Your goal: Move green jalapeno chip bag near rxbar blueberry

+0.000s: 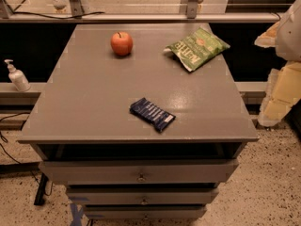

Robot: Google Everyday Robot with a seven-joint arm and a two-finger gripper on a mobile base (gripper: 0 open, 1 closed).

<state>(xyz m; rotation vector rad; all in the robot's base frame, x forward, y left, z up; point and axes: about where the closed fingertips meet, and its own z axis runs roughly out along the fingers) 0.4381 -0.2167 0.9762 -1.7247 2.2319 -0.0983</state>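
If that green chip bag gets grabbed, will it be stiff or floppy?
Probably floppy: the green jalapeno chip bag looks crinkled, so it should crumple and feel light. Its glossy film may slip. Lying flat, it won't likely roll. The gripper sits at the right edge, apart from it.

Hand [276, 36] at far right edge

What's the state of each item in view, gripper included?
green jalapeno chip bag: lying flat, back right of table, ungrasped.
rxbar blueberry: flat, near front edge, apart from bag.
apple: upright, back of table.
pump bottle: upright, left of table.
gripper: right edge of view, off the table.
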